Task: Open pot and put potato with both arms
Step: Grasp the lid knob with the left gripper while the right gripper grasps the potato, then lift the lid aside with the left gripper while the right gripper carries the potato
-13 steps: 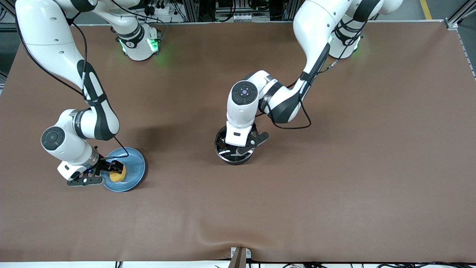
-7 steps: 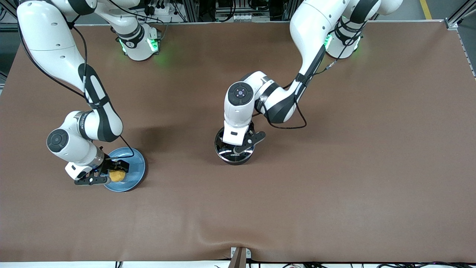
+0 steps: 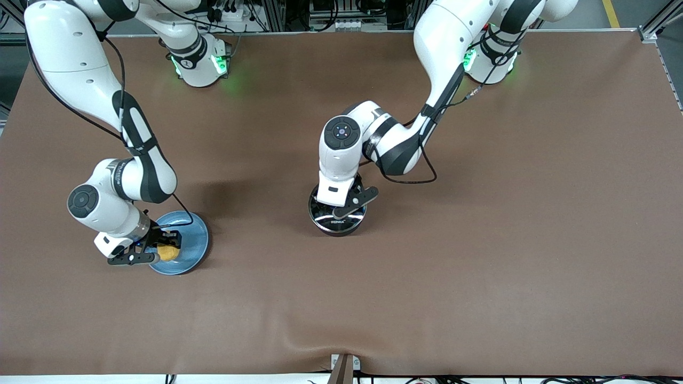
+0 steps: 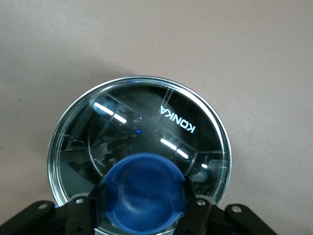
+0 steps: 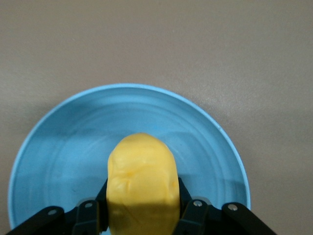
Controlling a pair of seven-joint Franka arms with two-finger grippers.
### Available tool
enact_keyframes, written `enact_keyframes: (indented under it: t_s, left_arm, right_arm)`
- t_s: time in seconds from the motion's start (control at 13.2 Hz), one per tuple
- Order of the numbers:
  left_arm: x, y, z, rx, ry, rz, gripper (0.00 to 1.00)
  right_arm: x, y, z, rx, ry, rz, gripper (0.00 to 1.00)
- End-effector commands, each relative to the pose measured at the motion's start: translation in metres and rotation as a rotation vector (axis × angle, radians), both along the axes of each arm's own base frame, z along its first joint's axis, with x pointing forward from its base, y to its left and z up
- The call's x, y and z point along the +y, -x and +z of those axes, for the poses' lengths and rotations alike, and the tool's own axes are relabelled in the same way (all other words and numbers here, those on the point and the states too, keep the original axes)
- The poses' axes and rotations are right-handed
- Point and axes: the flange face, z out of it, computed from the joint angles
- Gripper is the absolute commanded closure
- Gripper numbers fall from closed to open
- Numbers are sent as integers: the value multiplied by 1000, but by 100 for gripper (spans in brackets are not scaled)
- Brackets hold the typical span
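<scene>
The black pot (image 3: 337, 223) stands mid-table with its glass lid (image 4: 146, 122) on it; its long handle is hidden. My left gripper (image 3: 339, 211) is down on the lid, and in the left wrist view the gripper (image 4: 142, 197) is closing on the lid's blue knob (image 4: 142, 183). The yellow potato (image 3: 169, 254) lies on a blue plate (image 3: 193, 234) toward the right arm's end. My right gripper (image 3: 167, 248) is shut on the potato (image 5: 142, 176), a finger against each side in the right wrist view (image 5: 142, 208).
The plate's rim (image 5: 63, 142) lies flat on the brown table cloth. A cloth ridge and a clamp (image 3: 344, 365) sit at the table edge nearest the front camera. Both arm bases stand along the edge farthest from that camera.
The left arm's wrist has shifted slightly toward the right arm's end over the pot. The right gripper has settled a little lower around the potato. Lid and potato stay in place.
</scene>
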Motion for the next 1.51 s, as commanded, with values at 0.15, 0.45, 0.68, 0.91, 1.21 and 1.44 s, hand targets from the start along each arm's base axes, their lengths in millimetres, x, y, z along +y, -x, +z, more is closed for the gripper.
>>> enact_keyframes:
  t_s: [0.15, 0.45, 0.68, 0.91, 1.21, 1.44]
  left_arm:
    - [9, -12, 32, -24, -8, 32, 100]
    - [78, -57, 134, -109, 43, 101, 100]
    - [141, -77, 200, -141, 37, 69, 100]
    - [210, -83, 241, -134, 5, 22, 100]
    - [318, -83, 260, -120, -30, -51, 100]
    - [391, -86, 255, -95, -28, -110, 100]
  right_arm:
    - [6, 0, 69, -18, -40, 14, 81]
    - [11, 1, 114, -46, -49, 22, 86]
    - [21, 1, 139, -76, -51, 40, 88]
    - [75, 4, 158, -89, -75, -37, 88]
    - [200, 14, 186, -67, -81, -155, 88]
    - [292, 30, 189, -112, 19, -210, 88]
